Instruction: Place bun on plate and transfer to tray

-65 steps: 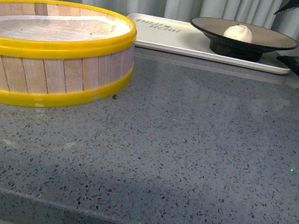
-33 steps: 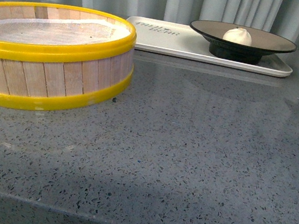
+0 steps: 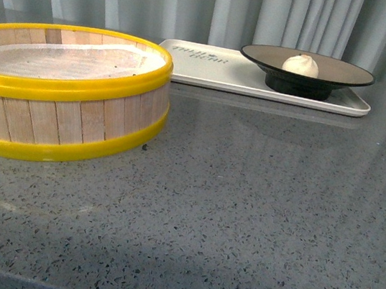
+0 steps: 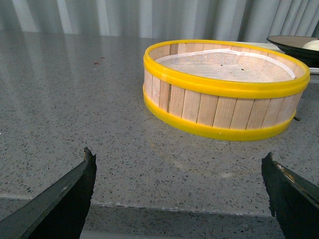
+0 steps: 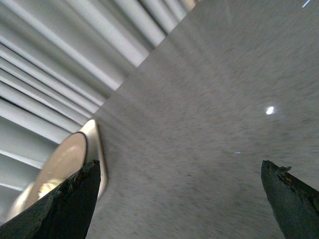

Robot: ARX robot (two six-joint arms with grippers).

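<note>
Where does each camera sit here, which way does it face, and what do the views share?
Front view: on the robot's body, facing across the counter at the steamer basket, with the bun on the plate on the tray behind; no arm shows.
Left wrist view: low near the counter edge, facing the basket; the open left tool frames it.
Right wrist view: tilted and blurred, over bare counter; the open right tool shows, tray and plate at the edge.
Shared: front and left wrist views both show the basket, plate and bun.

Counted: one bun point(image 3: 301, 65), one plate point(image 3: 307, 64), one tray point(image 3: 218, 72), one steamer basket point(image 3: 63, 92), one stone counter point(image 3: 241, 210). Saw two grippers, left point(image 4: 179, 199) and right point(image 5: 182, 201).
</note>
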